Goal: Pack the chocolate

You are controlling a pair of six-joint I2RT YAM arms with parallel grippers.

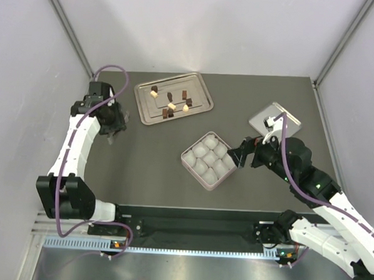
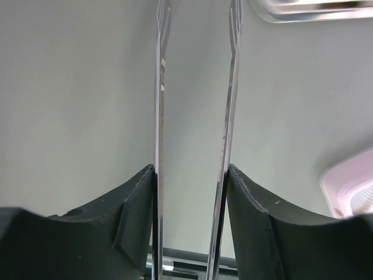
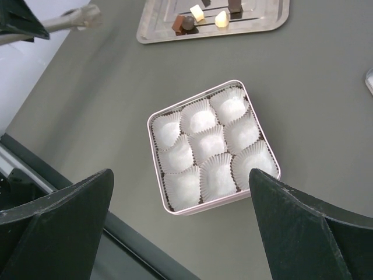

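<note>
**A:** Where is the chocolate (image 1: 172,106)?

**B:** All of it is on the silver tray (image 1: 207,91) at the far side of the table (image 1: 142,163). The dark and cream pieces are scattered loosely, and neither hand touches them. The pink box (image 1: 196,172) sits nearer, and its nine paper cups (image 3: 207,143) are all empty.

**A:** And the hands?

**B:** The left hand (image 1: 114,122), just left of the tray, is clamped on a pair of clear plastic tongs. The blades stand apart with nothing between them. The right hand (image 1: 249,152) is spread wide and empty, just beside the box.

**A:** How will the pieces handle?

**B:** Light, rigid and smooth, I'd judge. They could skid on the metal or pop out of a hard pinch, and their surfaces probably mark easily. I'd grip each one across two flat opposite sides, low and square, with gentle pressure from the tong tips. I'd start with an outlying piece so its neighbours aren't knocked.
</note>
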